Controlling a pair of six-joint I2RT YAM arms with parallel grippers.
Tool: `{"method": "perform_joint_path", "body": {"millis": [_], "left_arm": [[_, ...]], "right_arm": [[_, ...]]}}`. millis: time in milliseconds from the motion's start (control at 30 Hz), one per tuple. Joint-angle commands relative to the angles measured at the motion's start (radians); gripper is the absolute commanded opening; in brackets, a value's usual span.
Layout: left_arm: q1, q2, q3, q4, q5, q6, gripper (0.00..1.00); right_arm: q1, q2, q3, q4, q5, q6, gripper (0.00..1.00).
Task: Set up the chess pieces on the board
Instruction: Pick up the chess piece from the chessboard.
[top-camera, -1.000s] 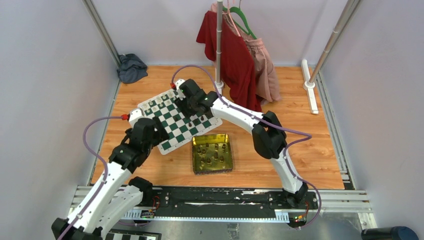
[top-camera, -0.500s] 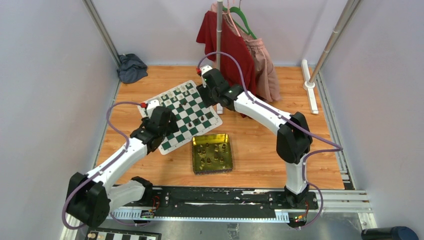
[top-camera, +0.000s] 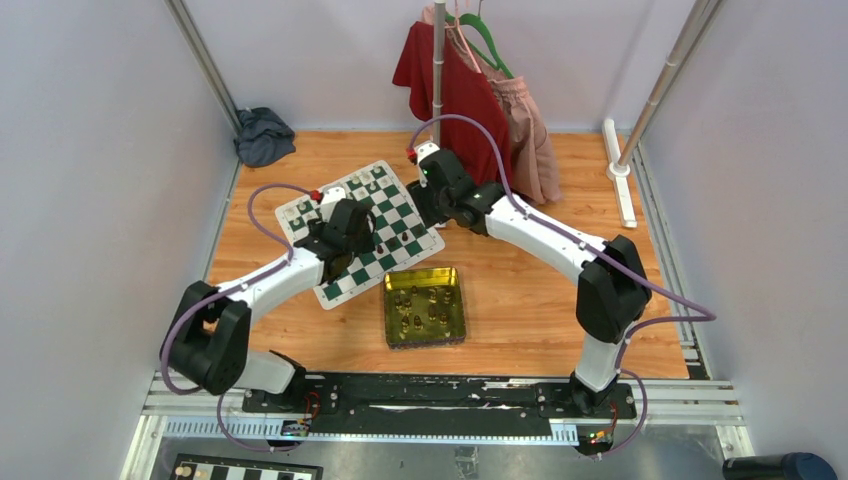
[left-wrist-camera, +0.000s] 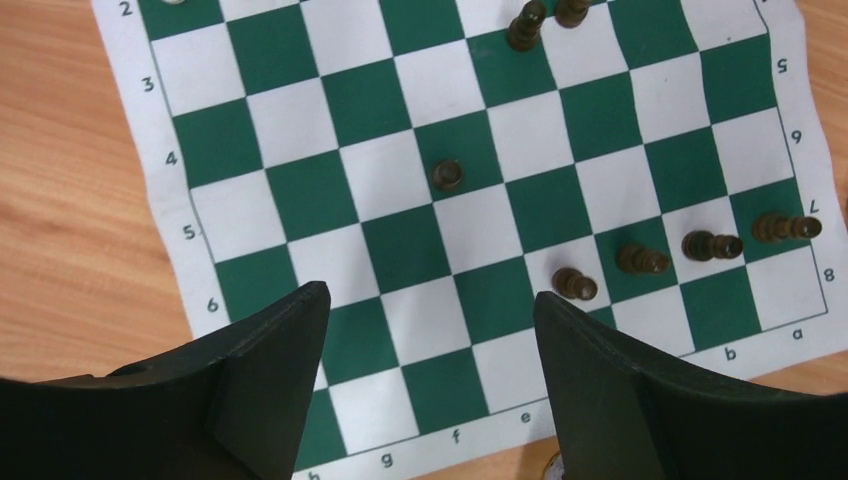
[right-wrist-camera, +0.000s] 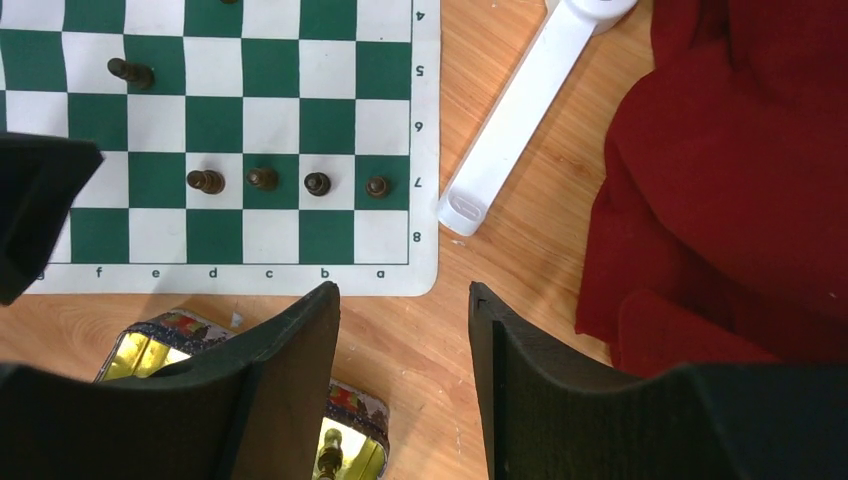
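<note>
The board (top-camera: 385, 215) lies at an angle on the wooden table. Dark brown chess pieces stand on it: a row of several near one edge (left-wrist-camera: 642, 260) and three more around mid-board (left-wrist-camera: 447, 175). The row also shows in the right wrist view (right-wrist-camera: 262, 178). Cream-white pieces (top-camera: 352, 184) line the far edge. My left gripper (left-wrist-camera: 430, 300) is open and empty above the board's near squares; in the top view it is over the board's middle (top-camera: 352, 230). My right gripper (right-wrist-camera: 402, 292) is open and empty over bare wood beside the board's right corner (top-camera: 425, 197).
A gold-green tin (top-camera: 425, 305) holding several dark pieces sits just in front of the board; its corner shows in the right wrist view (right-wrist-camera: 350, 400). Red and pink garments (top-camera: 470, 110) hang on a rack at the back, its white foot (right-wrist-camera: 520, 110) near the board. A dark cloth (top-camera: 263, 135) lies far left.
My left arm has stretched forward and right, bringing its gripper over the board's middle. My right gripper has moved right, off the board's centre to beside its right corner.
</note>
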Motion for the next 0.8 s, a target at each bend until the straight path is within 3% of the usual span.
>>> {"method": "perform_joint_path", "body": {"millis": [0, 367, 767], "left_arm": [[-0.007, 0.079, 0.059, 0.081, -0.040, 0.017, 0.81], [-0.006, 0.236, 0.119, 0.153, -0.048, 0.019, 0.78], [0.062, 0.284, 0.133, 0.191, 0.003, 0.005, 0.75]], "right_arm": [[-0.011, -0.057, -0.032, 0.007, 0.023, -0.004, 0.55], [-0.013, -0.096, -0.061, -0.011, 0.031, -0.019, 0.54], [-0.013, -0.102, -0.065, -0.017, 0.026, -0.027, 0.54]]}}
